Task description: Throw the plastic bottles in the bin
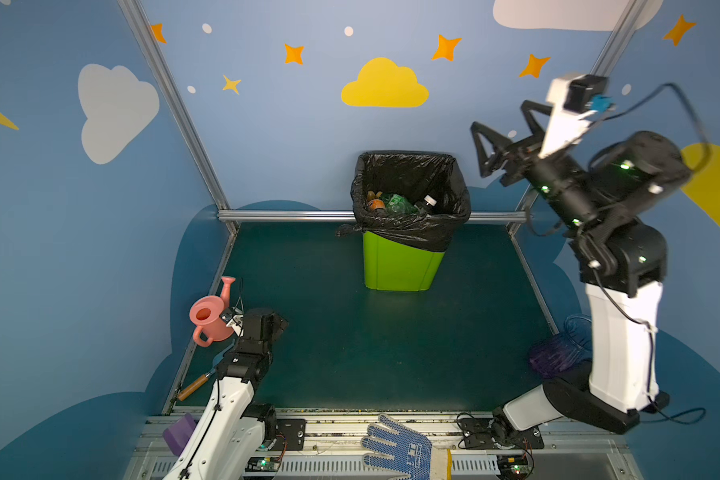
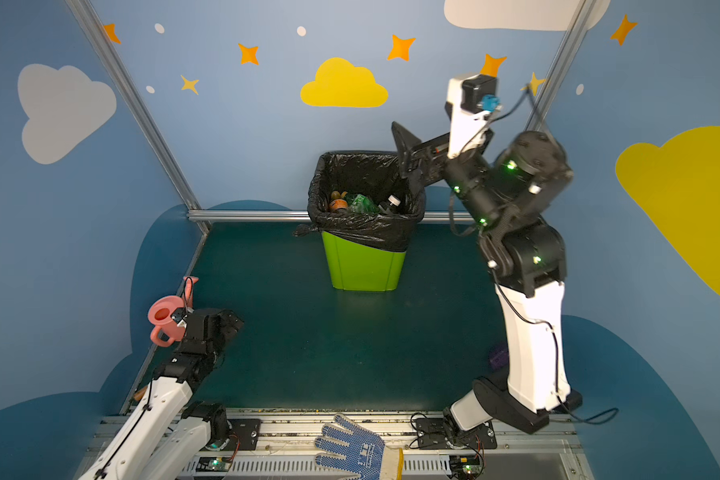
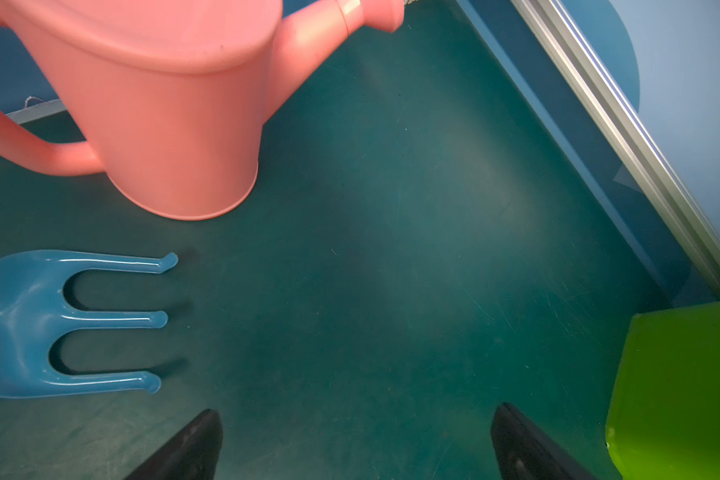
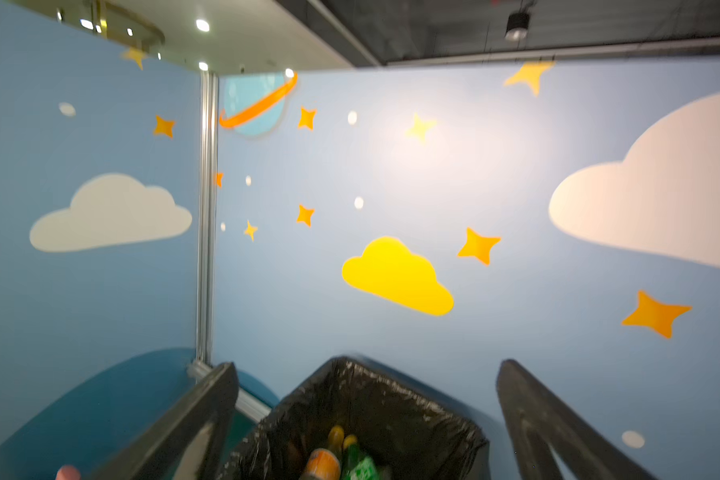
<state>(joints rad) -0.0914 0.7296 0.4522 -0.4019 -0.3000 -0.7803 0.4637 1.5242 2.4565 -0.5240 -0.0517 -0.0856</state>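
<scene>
Gaping empty high beside the bin [image 1: 400, 266], right end effector [image 1: 499, 114]; left end effector [image 3: 357, 409] likewise spread.

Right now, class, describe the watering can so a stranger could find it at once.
Start at the dark green table and follow its left edge. There, just beside the left gripper, stands the watering can. Unlike the blue garden fork lying near it, it is pink, upright, with a spout and loop handle.
</scene>
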